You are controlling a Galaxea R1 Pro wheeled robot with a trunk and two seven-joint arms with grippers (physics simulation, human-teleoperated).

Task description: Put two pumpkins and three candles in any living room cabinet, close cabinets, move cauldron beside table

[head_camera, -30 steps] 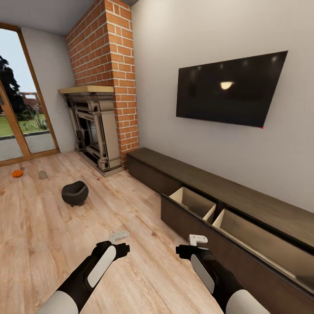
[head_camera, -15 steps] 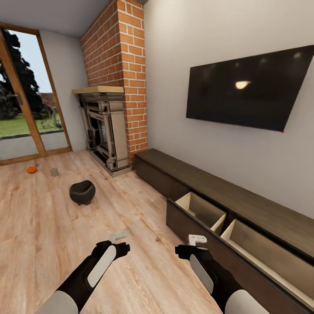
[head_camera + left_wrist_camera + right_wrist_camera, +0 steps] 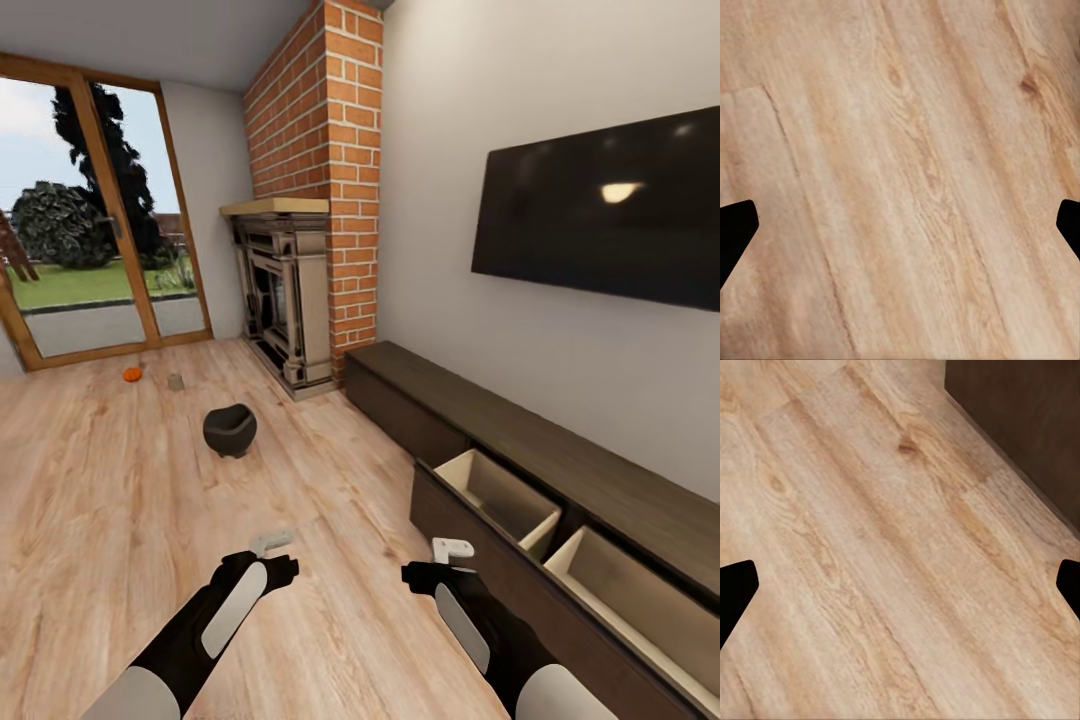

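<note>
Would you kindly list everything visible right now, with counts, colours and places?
pumpkin: one, orange, floor near the glass door
candle: one, beige-grey, floor beside the pumpkin
cauldron: one, black, floor before the fireplace
cabinet: one, dark brown, along the wall; two drawers open, showing pale interiors
fireplace: one, carved, under the brick chimney
television: one, black, on the wall
glass door: wood-framed, far end
floor: pale wood
left pincer: open, above the floor
right pincer: open, near the cabinet

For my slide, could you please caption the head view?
Cauldron, pumpkin and candle on the floor; cabinet drawers open.
</note>
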